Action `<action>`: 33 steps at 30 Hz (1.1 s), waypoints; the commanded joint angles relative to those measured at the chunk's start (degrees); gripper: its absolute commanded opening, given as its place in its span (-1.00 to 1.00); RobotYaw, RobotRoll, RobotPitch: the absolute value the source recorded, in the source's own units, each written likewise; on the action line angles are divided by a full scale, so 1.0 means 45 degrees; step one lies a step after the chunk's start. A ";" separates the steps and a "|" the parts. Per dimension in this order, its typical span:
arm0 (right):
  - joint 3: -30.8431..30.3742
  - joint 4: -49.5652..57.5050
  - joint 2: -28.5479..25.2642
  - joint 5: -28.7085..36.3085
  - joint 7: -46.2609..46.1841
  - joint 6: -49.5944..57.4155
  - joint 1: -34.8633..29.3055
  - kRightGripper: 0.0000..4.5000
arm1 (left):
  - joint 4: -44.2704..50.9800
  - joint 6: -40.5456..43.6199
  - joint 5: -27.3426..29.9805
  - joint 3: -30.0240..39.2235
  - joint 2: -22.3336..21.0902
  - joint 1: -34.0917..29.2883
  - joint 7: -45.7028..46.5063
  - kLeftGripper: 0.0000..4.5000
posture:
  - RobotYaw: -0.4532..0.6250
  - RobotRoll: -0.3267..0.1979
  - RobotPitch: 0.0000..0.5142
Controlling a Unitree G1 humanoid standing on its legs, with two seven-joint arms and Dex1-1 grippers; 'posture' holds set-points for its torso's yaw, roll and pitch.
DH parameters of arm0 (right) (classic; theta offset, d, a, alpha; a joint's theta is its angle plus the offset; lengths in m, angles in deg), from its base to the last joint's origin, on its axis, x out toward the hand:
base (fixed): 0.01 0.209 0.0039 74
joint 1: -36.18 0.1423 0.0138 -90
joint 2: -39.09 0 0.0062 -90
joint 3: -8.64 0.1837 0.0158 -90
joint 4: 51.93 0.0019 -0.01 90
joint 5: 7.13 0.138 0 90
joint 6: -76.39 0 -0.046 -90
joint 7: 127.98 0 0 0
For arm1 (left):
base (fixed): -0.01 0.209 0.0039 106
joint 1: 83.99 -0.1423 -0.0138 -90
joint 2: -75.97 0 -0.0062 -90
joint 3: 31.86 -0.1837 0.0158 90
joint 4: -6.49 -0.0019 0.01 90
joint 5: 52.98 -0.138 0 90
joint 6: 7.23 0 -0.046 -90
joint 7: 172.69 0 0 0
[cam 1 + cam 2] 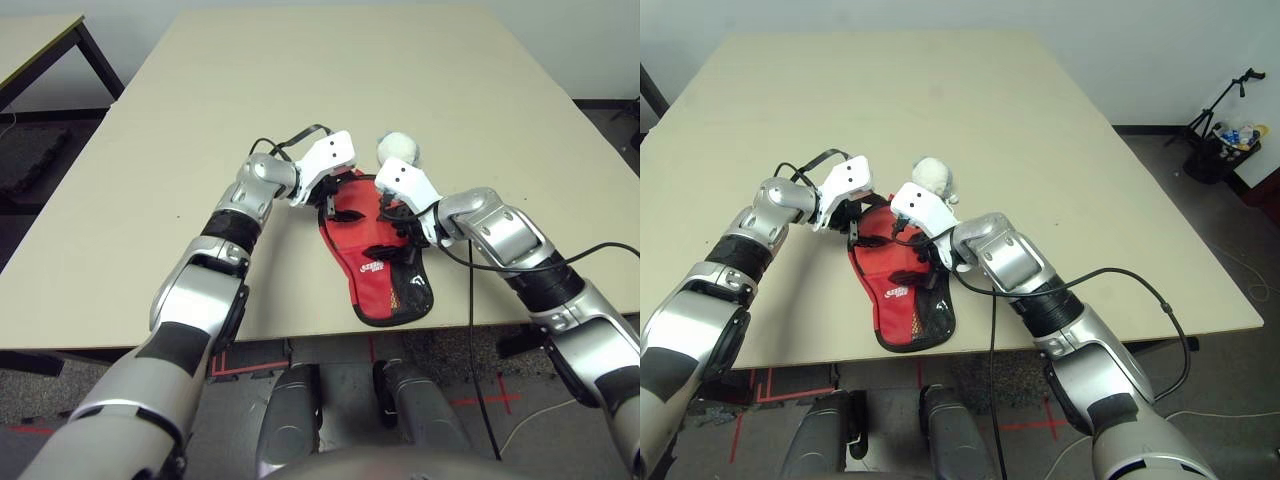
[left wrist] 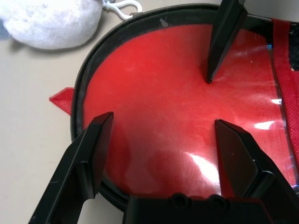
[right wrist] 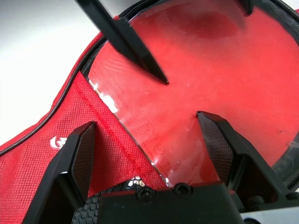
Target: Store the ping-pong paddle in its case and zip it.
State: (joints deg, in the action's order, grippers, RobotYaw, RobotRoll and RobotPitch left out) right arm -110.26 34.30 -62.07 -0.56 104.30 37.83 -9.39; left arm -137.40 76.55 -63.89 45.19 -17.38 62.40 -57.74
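Rests the red-and-black case flat on the desk, close to the near edge, with the rounded clear panel toward the far end and the narrower fabric part toward the robot. Shows smooth red through that clear panel, with bright glints on the plastic and faint marks low along one side. Cannot tell for certain whether to call that red the face of the ping-pong paddle, nor where else to place the paddle. Carries a white logo on the red fabric, with black mesh beside it on the robot's right.

Reaches in from the left with the silver left arm, holding the left fingers spread apart over the left side of the panel. Reaches in from the right with the right arm, holding the right fingers likewise spread wide, over the border between panel and red fabric. Pinches nothing with either pair. Cannot tell whether to call any fingertip touching or just above the surface.

Lies just beyond the far end of the case: the white pom-pom, with a white cord at its side. Pokes out past the black rim: a small pointed red tab.
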 commanded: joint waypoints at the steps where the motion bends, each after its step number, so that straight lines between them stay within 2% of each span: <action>1: -0.0002 -0.0292 -0.0222 -0.0224 -0.0110 0.0635 0.0045 1.00 | -0.0268 -0.0076 -0.0439 -0.0582 -0.0099 -0.0409 0.0126 0.98 | -0.17 0.25 -0.49; 8: 0.1747 -0.1999 -0.0505 -0.0571 -0.1278 0.0305 0.2641 1.00 | -0.0348 -0.0012 -0.0426 -0.0832 0.0013 -0.0696 0.0237 0.98 | -0.19 0.25 -0.47; 11: 0.3238 -0.4601 0.0348 -0.1068 -0.3888 -0.1129 0.4266 1.00 | -0.0353 0.0025 -0.0414 -0.0851 0.0121 -0.0629 0.0304 0.98 | -0.19 0.25 -0.47; 13: 0.3755 -0.5895 0.0889 -0.1248 -0.4948 -0.2029 0.4744 1.00 | -0.0356 0.0028 -0.0421 -0.0863 0.0152 -0.0617 0.0325 0.98 | -0.19 0.25 -0.48; 22: 0.4440 -1.0701 0.2505 -0.1760 -0.6271 -0.4427 0.5773 1.00 | -0.0146 0.0149 -0.0395 -0.0867 0.0143 -0.0750 0.0390 0.98 | -0.15 0.25 -0.51; 27: 0.4603 -1.2644 0.2795 -0.2036 -0.6961 -0.5576 0.6169 1.00 | 0.0083 0.0248 -0.0375 -0.0867 0.0107 -0.0892 0.0423 0.98 | -0.12 0.25 -0.53; 33: 0.5067 -1.4145 0.3016 -0.2077 -0.7456 -0.5894 0.6369 1.00 | 0.0479 0.0431 -0.0317 -0.0867 0.0058 -0.1089 0.0448 0.98 | -0.10 0.25 -0.54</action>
State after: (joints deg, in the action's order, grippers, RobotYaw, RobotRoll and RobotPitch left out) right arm -88.42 -27.36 -48.89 -9.52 71.22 11.53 18.89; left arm -133.32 76.75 -63.60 43.54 -16.62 60.16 -55.72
